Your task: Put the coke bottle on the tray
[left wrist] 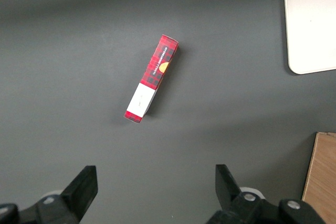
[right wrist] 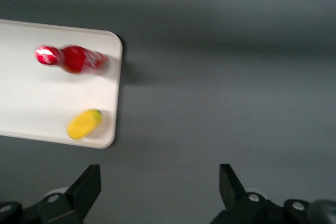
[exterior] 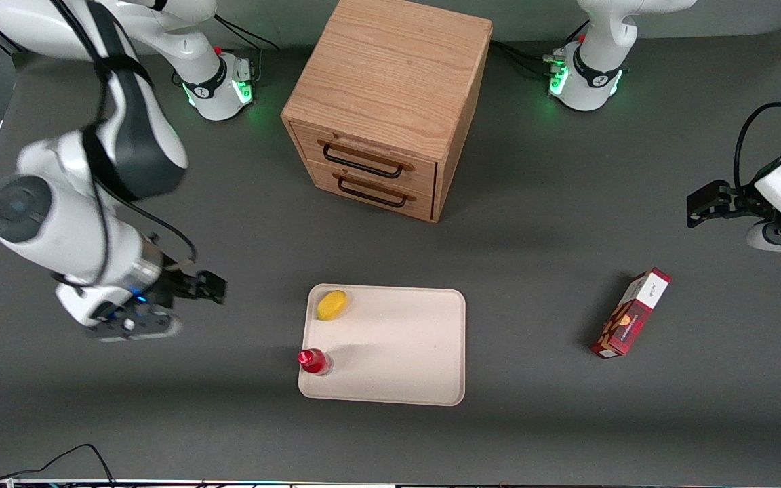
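Note:
The small red coke bottle (exterior: 314,361) stands upright on the cream-white tray (exterior: 397,352), at the tray's corner nearest the front camera on the working arm's side. It also shows in the right wrist view (right wrist: 73,59) on the tray (right wrist: 31,98). My right gripper (exterior: 139,325) is open and empty. It hangs over bare table, apart from the tray toward the working arm's end. In the right wrist view the gripper (right wrist: 160,190) has only grey table between its fingers.
A yellow fruit (exterior: 331,304) lies on the tray, farther from the front camera than the bottle. A wooden two-drawer cabinet (exterior: 384,108) stands farther back. A red patterned carton box (exterior: 630,322) lies toward the parked arm's end.

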